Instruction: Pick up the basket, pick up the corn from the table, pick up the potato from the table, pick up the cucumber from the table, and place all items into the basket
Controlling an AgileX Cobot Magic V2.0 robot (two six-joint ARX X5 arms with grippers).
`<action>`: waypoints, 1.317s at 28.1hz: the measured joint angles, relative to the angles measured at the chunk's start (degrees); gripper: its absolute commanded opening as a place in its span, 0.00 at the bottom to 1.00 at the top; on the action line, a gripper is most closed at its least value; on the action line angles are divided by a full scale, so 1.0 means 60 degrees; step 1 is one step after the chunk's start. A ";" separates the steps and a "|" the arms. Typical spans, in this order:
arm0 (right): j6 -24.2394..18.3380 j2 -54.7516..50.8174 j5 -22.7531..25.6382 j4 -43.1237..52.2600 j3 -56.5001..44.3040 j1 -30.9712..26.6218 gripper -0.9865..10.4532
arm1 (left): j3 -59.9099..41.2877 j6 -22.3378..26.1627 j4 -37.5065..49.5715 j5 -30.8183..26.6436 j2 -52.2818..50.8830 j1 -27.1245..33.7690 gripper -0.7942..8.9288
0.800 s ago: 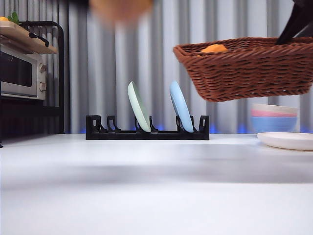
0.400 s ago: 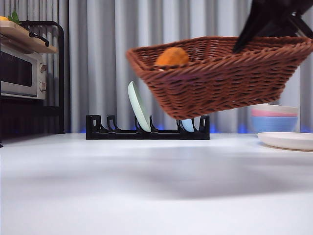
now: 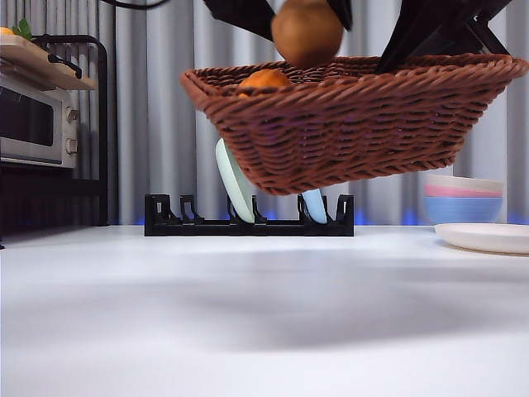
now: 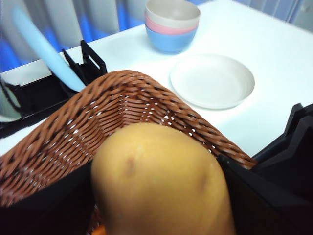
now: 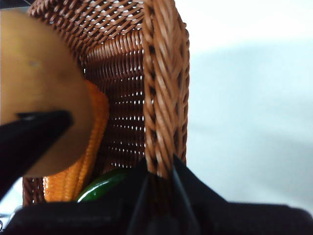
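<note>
My right gripper (image 5: 160,179) is shut on the braided rim of the brown wicker basket (image 5: 165,83) and holds it in the air, slightly tilted. In the front view the basket (image 3: 355,124) hangs well above the white table (image 3: 264,314), with the right gripper (image 3: 431,33) at its upper right. The tan potato (image 4: 161,186) is clamped in my left gripper (image 4: 156,176), which is shut on it. It hangs just above the basket's rim, and the potato (image 3: 307,33) shows at the top of the front view. The orange corn (image 5: 89,161) and the green cucumber (image 5: 103,186) lie inside the basket.
A black dish rack (image 3: 248,222) with a green and a blue plate stands at the back. At the right are stacked bowls (image 3: 463,198) and a white plate (image 3: 488,237). A toaster oven (image 3: 37,120) sits at the far left.
The basket has moved left towards the middle with the right gripper. The potato, out of view half a second ago, now hangs over the basket in the left gripper.
</note>
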 measured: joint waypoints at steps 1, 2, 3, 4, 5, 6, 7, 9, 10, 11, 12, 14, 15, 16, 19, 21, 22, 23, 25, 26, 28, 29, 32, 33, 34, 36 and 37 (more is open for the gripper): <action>0.0007 -0.0004 -0.0004 0.0004 0.0000 0.0000 0.08 | 0.0084 0.0084 0.0000 0.0000 0.0098 0.0000 0.30; 0.0007 -0.0004 0.0000 0.0004 0.0000 0.0000 0.08 | 0.0131 0.0149 0.0000 -0.0004 0.0157 0.0000 0.45; 0.0029 -0.0004 -0.0004 0.0000 0.0000 0.0000 0.08 | 0.0146 0.0211 0.0004 -0.0004 0.0200 0.0004 0.63; 0.0033 -0.0004 -0.0004 0.0004 0.0000 -0.0004 0.08 | 0.0146 0.0226 0.0000 -0.0007 0.0222 0.0004 0.69; 0.0029 0.0000 -0.0004 0.0007 0.0000 -0.0007 0.08 | 0.0146 0.0251 -0.0004 -0.0004 0.0251 0.0011 0.70; 0.0036 -0.0004 -0.0004 0.0004 0.0000 -0.0007 0.08 | 0.0146 0.0284 -0.0018 -0.0004 0.0273 0.0033 0.70; 0.0036 -0.0004 -0.0011 0.0004 0.0000 -0.0007 0.08 | 0.0146 0.0288 -0.0044 0.0000 0.0281 0.0051 0.70; 0.0051 -0.0004 -0.0011 0.0004 0.0000 -0.0007 0.08 | 0.0146 0.0299 -0.0069 0.0000 0.0284 0.0076 0.70; 0.0066 -0.0004 -0.0011 0.0004 0.0000 -0.0007 0.08 | 0.0146 0.0310 -0.0066 0.0000 0.0284 0.0084 0.70; 0.0069 -0.0004 -0.0011 0.0004 0.0000 -0.0007 0.08 | 0.0146 0.0313 -0.0066 -0.0004 0.0284 0.0095 0.70; 0.0069 -0.0004 -0.0011 0.0004 0.0000 -0.0007 0.08 | 0.0149 0.0313 -0.0066 -0.0004 0.0284 0.0106 0.70; 0.0069 -0.0004 -0.0007 -0.0004 0.0000 -0.0007 0.08 | 0.0237 0.0379 -0.0215 -0.0007 0.0284 0.0106 0.70; 0.0069 0.0000 -0.0007 -0.0004 0.0000 -0.0007 0.08 | 0.0350 0.0368 -0.0415 -0.0004 0.0284 0.0106 0.70; 0.0073 -0.0004 -0.0007 0.0000 0.0000 -0.0011 0.08 | 0.0495 0.0382 -0.0623 -0.0004 0.0284 0.0106 0.70; 0.0073 0.0007 -0.0007 0.0033 0.0000 -0.0007 0.08 | 0.1195 0.0568 -0.1290 -0.0004 0.0230 0.0106 0.70; 0.0091 0.0106 -0.0007 0.0248 0.0000 -0.0007 0.08 | 0.1800 0.0747 -0.1876 -0.0007 0.0080 0.0109 0.70; 0.0142 0.0204 -0.0007 0.0401 0.0000 -0.0007 0.08 | 0.2084 0.0827 -0.2087 -0.0011 -0.0007 0.0109 0.70; 0.0219 0.0339 -0.0015 0.0579 0.0004 -0.0007 0.08 | 0.2382 0.0900 -0.2291 -0.0007 -0.0084 0.0109 0.70; 0.0459 0.0776 -0.0007 0.0936 0.0025 -0.0007 0.08 | 0.3100 0.0998 -0.2656 -0.0007 -0.0233 0.0109 0.70; 0.0594 0.0994 -0.0007 0.1089 0.0033 -0.0007 0.08 | 0.3388 0.1053 -0.2783 -0.0011 -0.0284 0.0109 0.70; 0.0958 0.1523 -0.0004 0.1406 0.0033 -0.0007 0.08 | 0.4022 0.1158 -0.3027 -0.0084 -0.0346 0.0109 0.70; 0.1155 0.1749 -0.0004 0.1552 0.0036 -0.0007 0.08 | 0.4255 0.1202 -0.3111 -0.0168 -0.0357 0.0109 0.70; 0.1847 0.2393 0.0018 0.2087 0.0033 0.0015 0.08 | 0.4765 0.1286 -0.3195 -0.0361 -0.0357 0.0109 0.70; 0.2106 0.2579 0.0040 0.2244 0.0036 0.0044 0.08 | 0.4867 0.1297 -0.3213 -0.0372 -0.0357 0.0109 0.70; 0.2368 0.2750 0.0102 0.2342 0.0036 0.0066 0.08 | 0.4936 0.1311 -0.3224 -0.0386 -0.0357 0.0109 0.70; 0.2772 0.3067 0.0368 0.2361 0.0040 0.0142 0.08 | 0.4972 0.1315 -0.3282 -0.0441 -0.0357 0.0109 0.70; 0.2903 0.3224 0.0535 0.2335 0.0040 0.0193 0.08 | 0.4972 0.1315 -0.3330 -0.0448 -0.0357 0.0109 0.70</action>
